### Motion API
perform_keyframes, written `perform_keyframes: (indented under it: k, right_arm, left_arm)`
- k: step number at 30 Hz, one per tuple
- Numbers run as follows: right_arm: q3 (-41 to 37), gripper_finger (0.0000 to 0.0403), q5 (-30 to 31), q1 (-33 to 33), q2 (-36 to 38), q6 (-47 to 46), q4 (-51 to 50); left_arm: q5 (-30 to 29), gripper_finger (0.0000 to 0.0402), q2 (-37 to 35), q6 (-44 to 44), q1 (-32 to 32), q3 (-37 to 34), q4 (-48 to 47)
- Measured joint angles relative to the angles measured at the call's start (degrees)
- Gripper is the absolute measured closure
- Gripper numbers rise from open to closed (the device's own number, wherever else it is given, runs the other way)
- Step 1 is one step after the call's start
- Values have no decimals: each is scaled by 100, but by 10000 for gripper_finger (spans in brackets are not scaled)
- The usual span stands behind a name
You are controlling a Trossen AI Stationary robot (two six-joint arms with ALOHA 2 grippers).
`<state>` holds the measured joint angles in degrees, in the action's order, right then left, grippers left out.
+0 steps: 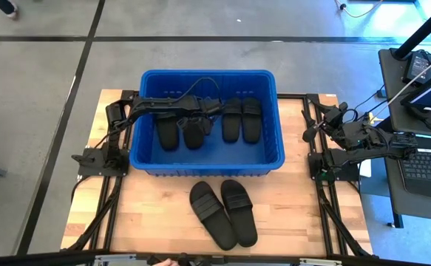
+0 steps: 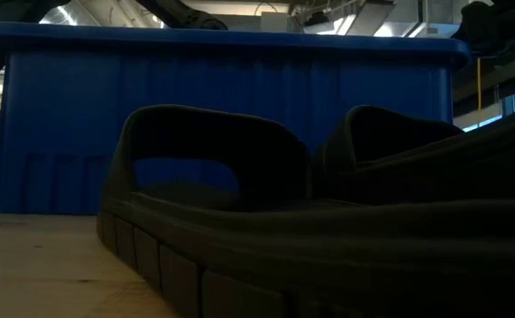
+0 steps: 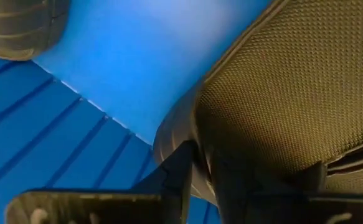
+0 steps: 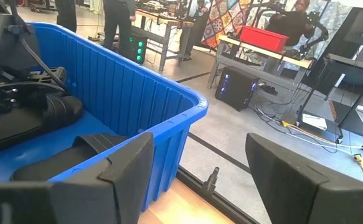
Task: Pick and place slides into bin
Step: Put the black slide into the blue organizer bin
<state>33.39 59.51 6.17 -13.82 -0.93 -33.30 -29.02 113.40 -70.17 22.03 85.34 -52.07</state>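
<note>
The blue bin (image 1: pixel 208 74) stands at the table's far middle with several black slides in it: a pair on the right (image 1: pixel 242 118) and two on the left (image 1: pixel 168 129) (image 1: pixel 194 133). My left gripper (image 1: pixel 200 114) reaches slanting down into the bin and is shut on the inner left slide (image 3: pixel 293 93). Two more slides (image 1: pixel 212 214) (image 1: pixel 239 211) lie flat on the wood in front of the bin. My right gripper (image 4: pixel 200 149) waits open at the table's right side, level with the bin's rim and touching nothing. My left gripper pinches the side edge of the slide's sole (image 3: pixel 190 146) between its two fingers (image 3: pixel 180 177). The fingers come slanting down from the table's left. The slide sits low in the bin, tilted against the gripper; whether it rests on the bin's floor I cannot tell.
The bin's ribbed walls (image 4: pixel 137 87) stand around the left gripper. Metal frame rails (image 1: pixel 322 177) run along both sides of the wooden top. Desks with laptops (image 1: pixel 426 162) stand to the right, off the table. Bare wood lies left and right of the two front slides.
</note>
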Motion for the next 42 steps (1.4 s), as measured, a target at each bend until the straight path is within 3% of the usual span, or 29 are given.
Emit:
perform_keyframes:
  k: [5,16,28,30,34,36,42]
  right_arm:
    - [1,147,2,-1,0,-2,2]
    - [1,147,2,1,-1,-2,2]
    - [1,147,2,-1,1,-2,2]
    - [1,147,0,1,1,-2,4]
    - [1,147,0,1,1,-2,5]
    - [1,147,-2,1,-1,-2,4]
    - [1,147,0,1,1,-2,6]
  left_arm:
    - [151,324,2,129,6,0,2]
    - [353,207,-64,395,3,-11,-4]
    - [280,189,-733,575,-8,-9,56]
    - [663,189,-870,949,-4,-9,99]
    - [2455,189,-969,2456,22,0,365]
    - [3011,189,-975,3165,14,0,569]
    - [2919,189,-767,4888,-163,2,576]
